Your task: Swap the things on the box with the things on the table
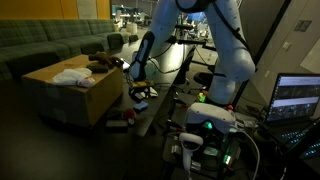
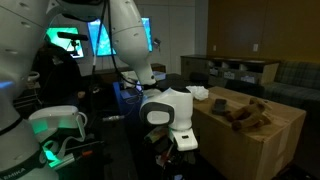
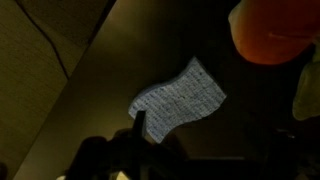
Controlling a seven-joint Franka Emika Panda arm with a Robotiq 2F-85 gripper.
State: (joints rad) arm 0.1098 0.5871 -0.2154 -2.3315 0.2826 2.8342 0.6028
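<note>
A cardboard box point(image 1: 70, 95) stands on the dark table; it also shows in an exterior view point(image 2: 250, 145). On it lie a white cloth point(image 1: 72, 75) and a brown object point(image 1: 100, 64); both also show in an exterior view, the cloth point(image 2: 200, 92) and the brown object point(image 2: 245, 115). My gripper point(image 1: 135, 72) hangs low by the box's side. In the wrist view a blue-grey wavy sponge point(image 3: 180, 100) lies on the dark surface just ahead of my gripper point(image 3: 150, 135), and an orange object point(image 3: 275, 30) lies beyond. The fingers are too dark to read.
Small objects lie on the dark table by the box point(image 1: 140, 93), and a reddish one lies lower down point(image 1: 118, 122). A white VR headset point(image 2: 165, 110) blocks part of an exterior view. A sofa point(image 1: 50, 45) stands behind the box and a laptop point(image 1: 300, 98) sits by the robot base.
</note>
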